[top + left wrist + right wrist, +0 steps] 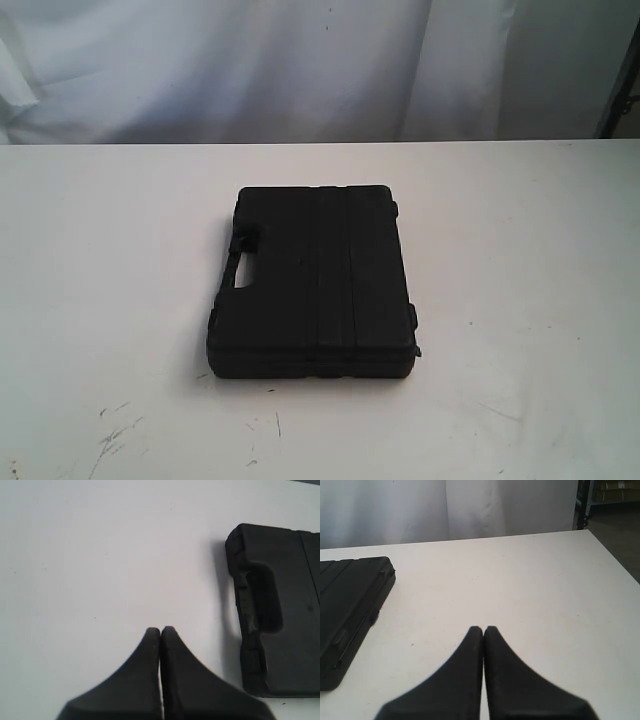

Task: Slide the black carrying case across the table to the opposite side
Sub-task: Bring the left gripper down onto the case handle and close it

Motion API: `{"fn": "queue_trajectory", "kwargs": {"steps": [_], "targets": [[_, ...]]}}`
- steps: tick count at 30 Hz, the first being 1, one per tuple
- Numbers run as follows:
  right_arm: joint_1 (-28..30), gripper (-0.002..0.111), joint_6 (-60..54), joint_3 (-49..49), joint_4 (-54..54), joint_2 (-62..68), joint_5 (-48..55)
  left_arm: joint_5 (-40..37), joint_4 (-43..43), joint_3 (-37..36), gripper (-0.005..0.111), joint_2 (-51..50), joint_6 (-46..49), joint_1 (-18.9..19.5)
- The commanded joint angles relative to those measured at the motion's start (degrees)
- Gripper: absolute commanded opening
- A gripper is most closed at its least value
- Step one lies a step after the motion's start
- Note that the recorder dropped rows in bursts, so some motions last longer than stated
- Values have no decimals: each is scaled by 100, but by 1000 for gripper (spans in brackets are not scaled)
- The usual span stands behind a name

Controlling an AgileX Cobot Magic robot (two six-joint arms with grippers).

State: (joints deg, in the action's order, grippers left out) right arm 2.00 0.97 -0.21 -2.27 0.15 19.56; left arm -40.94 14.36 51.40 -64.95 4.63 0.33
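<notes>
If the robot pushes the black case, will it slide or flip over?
It will probably slide, not tip: the black case lies flat and low on the smooth white table. It looks like hard ribbed plastic, so likely stiff. Pushed off-centre, it might turn.

A white curtain (300, 60) hangs in soft folds across most of the background. Past its right edge, a strip of dark floor (620, 535) and a shelving unit (612, 487) show.

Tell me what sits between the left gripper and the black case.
Nothing but bare white table. In the left wrist view the shut left gripper is apart from the handle side of the case, with only table in the gap.
</notes>
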Motion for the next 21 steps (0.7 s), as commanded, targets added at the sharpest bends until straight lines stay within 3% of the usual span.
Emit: {"fn": "queue_trajectory", "kwargs": {"steps": [1, 6, 21], "targets": [[41, 0, -13, 21, -16, -15, -14, -526, 285, 487, 0, -677, 37, -36], [41, 0, -13, 21, -16, -15, -14, -793, 440, 944, 0, -1433, 37, -156], [41, 0, -13, 21, -16, -15, -14, -1407, -176, 2574, 0, -3258, -1110, -1273]]}}
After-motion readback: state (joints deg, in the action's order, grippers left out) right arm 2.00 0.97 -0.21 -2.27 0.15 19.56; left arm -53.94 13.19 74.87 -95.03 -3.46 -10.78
